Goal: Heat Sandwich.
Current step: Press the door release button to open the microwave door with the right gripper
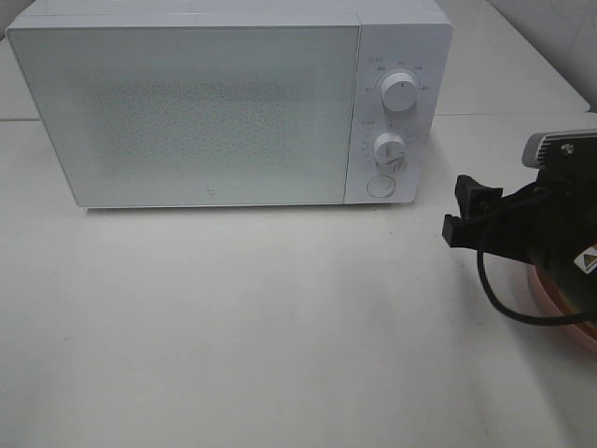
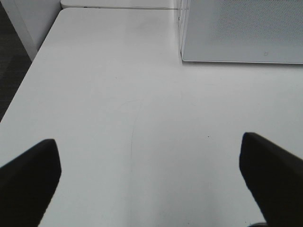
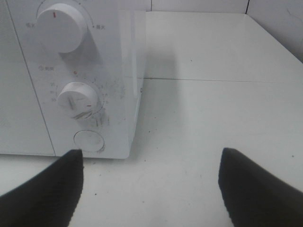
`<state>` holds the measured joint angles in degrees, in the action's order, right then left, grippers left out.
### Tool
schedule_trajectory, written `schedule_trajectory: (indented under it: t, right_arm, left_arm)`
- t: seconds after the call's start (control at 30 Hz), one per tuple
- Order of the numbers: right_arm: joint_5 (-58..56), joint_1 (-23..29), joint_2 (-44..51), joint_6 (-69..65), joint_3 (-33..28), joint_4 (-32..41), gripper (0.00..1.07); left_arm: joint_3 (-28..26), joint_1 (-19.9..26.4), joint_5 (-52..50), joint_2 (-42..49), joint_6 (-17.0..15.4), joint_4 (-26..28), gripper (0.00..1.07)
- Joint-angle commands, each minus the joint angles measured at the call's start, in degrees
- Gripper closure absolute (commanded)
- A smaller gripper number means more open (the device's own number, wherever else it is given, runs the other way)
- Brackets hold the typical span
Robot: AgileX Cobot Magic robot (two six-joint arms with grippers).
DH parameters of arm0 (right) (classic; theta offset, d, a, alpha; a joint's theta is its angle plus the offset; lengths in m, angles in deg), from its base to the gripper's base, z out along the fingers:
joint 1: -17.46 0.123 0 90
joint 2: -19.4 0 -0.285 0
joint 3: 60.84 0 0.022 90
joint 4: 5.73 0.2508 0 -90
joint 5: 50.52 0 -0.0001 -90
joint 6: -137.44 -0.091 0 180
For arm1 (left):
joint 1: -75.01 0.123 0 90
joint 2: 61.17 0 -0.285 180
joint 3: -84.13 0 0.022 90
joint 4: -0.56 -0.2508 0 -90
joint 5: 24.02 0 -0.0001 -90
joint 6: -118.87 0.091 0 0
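White table (image 1: 280, 327) fills most of the scene, with a pale tiled wall behind it at the far right. At the left, the left hand (image 2: 147, 142) hangs over bare table, its two dark fingers (image 2: 33, 175) spread wide with nothing between them. It does not show in the high view. Its own camera catches the lower front corner of the microwave (image 2: 241, 33) ahead of it.

That white microwave (image 1: 205, 112) stands at the back of the table, its speckled door (image 1: 187, 117) shut. On the panel right of the door sit an upper knob (image 1: 399, 92), a lower knob (image 1: 389, 148) and, below them, a round button (image 1: 380, 186).

Further right, the right hand (image 1: 459, 213) reaches in from the edge of the high view, near the microwave's right front corner but apart from it. Its fingers (image 3: 42, 194) stand wide and hold nothing; its camera faces the knobs and button. A black cable (image 1: 504, 303) loops below the arm. Under the arm, at the right edge, a curved pink rim (image 1: 580, 333) peeks out. The sandwich shows in none of the views, so I cannot tell where it lies.
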<state>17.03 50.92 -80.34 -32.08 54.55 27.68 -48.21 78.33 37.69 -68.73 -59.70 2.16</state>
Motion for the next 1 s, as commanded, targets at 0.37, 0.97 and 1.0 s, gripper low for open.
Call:
schedule_trajectory:
  t: [0.37, 0.97, 1.0]
  right_arm:
    - [1.6, 9.5, -7.4, 1.1, 5.6, 7.7, 0.31]
    - [0.2, 10.1, -8.2, 0.3, 6.6, 7.7, 0.31]
    - [0.2, 10.1, -8.2, -2.5, 6.6, 7.7, 0.31]
  left_arm:
    - [0.0, -0.3, -0.6, 1.5, -0.1, 0.2, 0.09]
    - [0.0, -0.3, -0.6, 1.5, -0.1, 0.2, 0.09]
    - [0.0, -0.3, -0.6, 1.5, -0.1, 0.2, 0.09]
